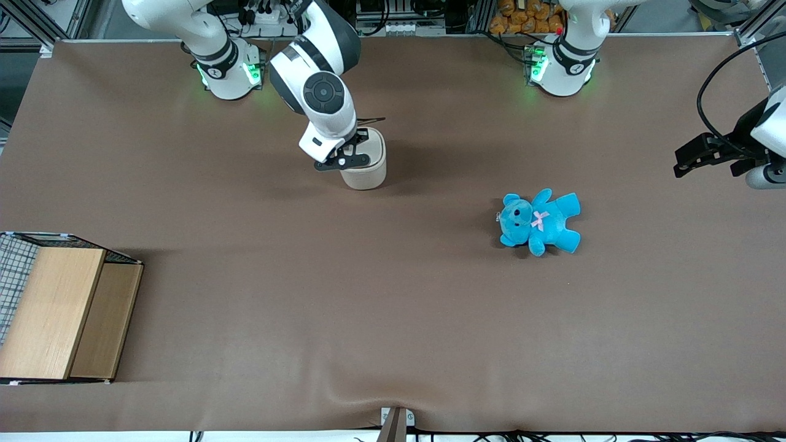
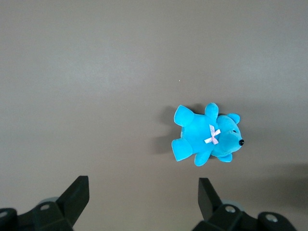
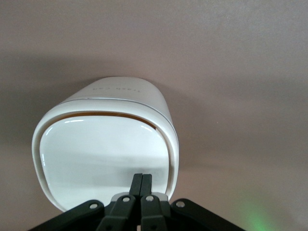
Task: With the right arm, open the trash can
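**Gripper on the bin lid**

Fingers pressed together, tips of the gripper (image 3: 142, 180) resting on the flat lid (image 3: 101, 154) of the bin (image 3: 108, 139), near the lid's edge closest to the wrist. Lid tipped slightly: a thin tan gap showing along its opposite edge, under the rim. Faint lettering on the bin's side wall, too small to read.

From the front: bin (image 1: 370, 172) upright on the brown table (image 1: 393, 294), well up toward the arm bases, partly covered by the right arm (image 1: 319, 92) bending down over it. Gripper (image 1: 351, 152) directly above the bin top.

Blue teddy (image 1: 539, 221) lying flat on its back, nearer the front camera than the bin and toward the parked arm's end of the table, well apart from the bin. Pink bow on its chest.

Wooden box (image 1: 61, 313) with wire mesh at the working arm's end, close to the table's front edge, well apart from everything else.
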You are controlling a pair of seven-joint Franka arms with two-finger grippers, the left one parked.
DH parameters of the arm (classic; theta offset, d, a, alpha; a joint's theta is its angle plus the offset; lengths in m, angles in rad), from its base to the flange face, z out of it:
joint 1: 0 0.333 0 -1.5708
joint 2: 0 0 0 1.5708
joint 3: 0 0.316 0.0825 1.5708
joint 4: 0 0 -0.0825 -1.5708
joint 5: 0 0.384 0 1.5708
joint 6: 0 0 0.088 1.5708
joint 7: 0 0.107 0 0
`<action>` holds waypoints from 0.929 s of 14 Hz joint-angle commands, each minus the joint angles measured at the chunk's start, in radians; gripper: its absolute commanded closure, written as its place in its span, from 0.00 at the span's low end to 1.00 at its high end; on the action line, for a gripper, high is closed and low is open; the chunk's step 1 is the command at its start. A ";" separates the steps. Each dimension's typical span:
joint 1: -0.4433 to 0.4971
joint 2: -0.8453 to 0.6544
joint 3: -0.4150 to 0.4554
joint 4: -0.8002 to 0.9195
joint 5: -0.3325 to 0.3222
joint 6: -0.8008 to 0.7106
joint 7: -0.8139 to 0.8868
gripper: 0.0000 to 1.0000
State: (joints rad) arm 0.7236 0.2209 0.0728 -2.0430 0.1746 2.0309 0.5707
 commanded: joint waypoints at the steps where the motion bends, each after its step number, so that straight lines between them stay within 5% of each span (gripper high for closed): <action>1: 0.016 -0.005 -0.013 -0.011 -0.015 0.015 0.005 1.00; 13: 0.017 0.028 -0.013 -0.036 -0.021 0.069 0.005 1.00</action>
State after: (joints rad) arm 0.7239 0.2318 0.0709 -2.0554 0.1718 2.0565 0.5707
